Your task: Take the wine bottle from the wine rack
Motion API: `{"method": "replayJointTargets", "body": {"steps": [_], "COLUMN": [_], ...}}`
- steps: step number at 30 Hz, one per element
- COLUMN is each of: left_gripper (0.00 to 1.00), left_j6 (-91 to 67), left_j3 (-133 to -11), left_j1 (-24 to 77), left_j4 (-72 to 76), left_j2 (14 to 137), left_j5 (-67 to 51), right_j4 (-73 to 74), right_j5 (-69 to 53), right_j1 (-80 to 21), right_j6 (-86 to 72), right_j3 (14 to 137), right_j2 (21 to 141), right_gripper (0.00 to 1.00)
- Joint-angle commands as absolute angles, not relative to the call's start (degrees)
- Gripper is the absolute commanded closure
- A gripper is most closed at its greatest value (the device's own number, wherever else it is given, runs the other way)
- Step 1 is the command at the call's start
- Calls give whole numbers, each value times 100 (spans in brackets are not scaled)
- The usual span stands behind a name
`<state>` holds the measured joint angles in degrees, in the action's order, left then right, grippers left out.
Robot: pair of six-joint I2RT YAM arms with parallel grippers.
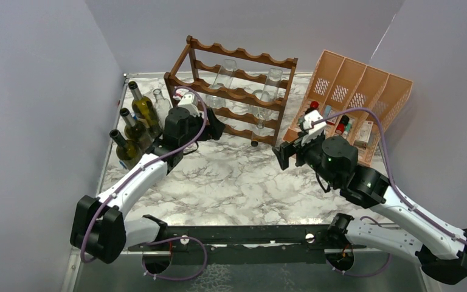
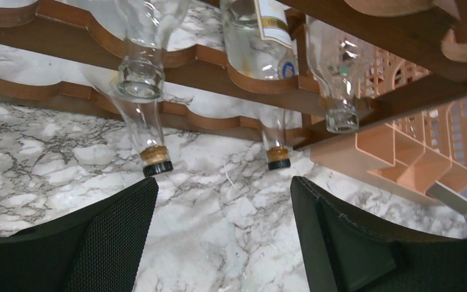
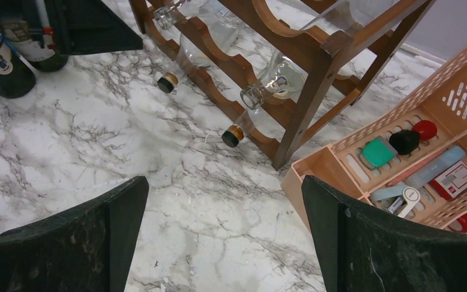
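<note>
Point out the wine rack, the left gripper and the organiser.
wine rack [image 1: 243, 55]: top external view, its top scalloped rail.
left gripper [image 2: 222, 188]: left wrist view, midway between its open fingertips.
organiser [image 1: 339, 92]: top external view, its mesh back wall.

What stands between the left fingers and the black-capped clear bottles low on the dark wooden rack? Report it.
Nothing visible. Only bare white marble table lies between the open left fingers and the black-capped clear glass bottles poking from the dark brown wooden rack.
</note>
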<state>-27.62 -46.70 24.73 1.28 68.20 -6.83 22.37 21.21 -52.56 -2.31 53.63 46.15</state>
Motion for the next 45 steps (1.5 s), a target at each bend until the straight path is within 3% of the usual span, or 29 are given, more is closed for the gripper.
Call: {"method": "replayJointTargets", "body": {"steps": [1, 10, 25, 45], "left_gripper": [15, 28, 34, 38], "left_j6": [-3015, -3390, -3620, -4033], "left_j3": [-5018, -5068, -4968, -5389], "left_j1": [2362, 1779, 1474, 1333], "left_j4": [666, 1315, 1973, 2206], "left_j2": [7386, 8209, 8636, 9337], "left_j5": [-251, -787, -1350, -1900], "right_j4": [2239, 2287, 2094, 2113], "right_j5": [2147, 2098, 1335, 772], "right_j1": [-5291, -5290, -5291, -5291], "right_j6": [-257, -291, -317, -384], "right_j3": [5201, 5046, 5037, 5117], "right_j2": [4333, 3817, 3258, 3401], "right_gripper": [0, 0, 0, 0]}}
